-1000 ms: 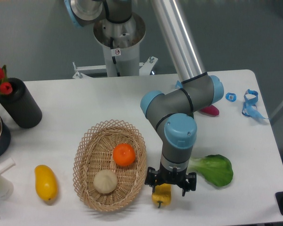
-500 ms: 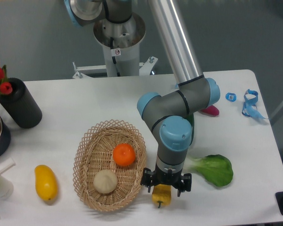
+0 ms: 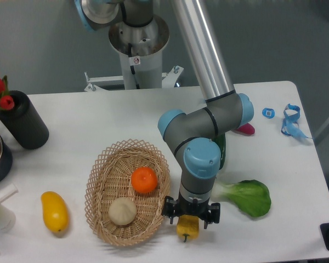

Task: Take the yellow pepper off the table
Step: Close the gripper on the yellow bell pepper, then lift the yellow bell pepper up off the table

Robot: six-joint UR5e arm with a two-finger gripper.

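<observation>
Since a second ago your arm has slid left and a little lower, so the gripper [image 3: 189,215] now sits squarely over the yellow pepper [image 3: 187,227]; everything else has stayed put. You see the white table [image 3: 153,118] spreading under it all. Just to the camera-left of the gripper lies the wicker basket [image 3: 127,192], its rim almost touching the tool, with an orange [image 3: 143,179] and a pale round bun-like thing [image 3: 122,211] inside. To the camera-right of the gripper rests a leafy green vegetable [image 3: 249,198]. Far off to camera-left stands a black cylinder [image 3: 23,120], and lower down a smooth yellow mango-like fruit [image 3: 55,212]. Directly beneath the tool, the pepper rests on the table with its top tucked between the fingers. The open fingers are not pressing on it but merely straddling it.
</observation>
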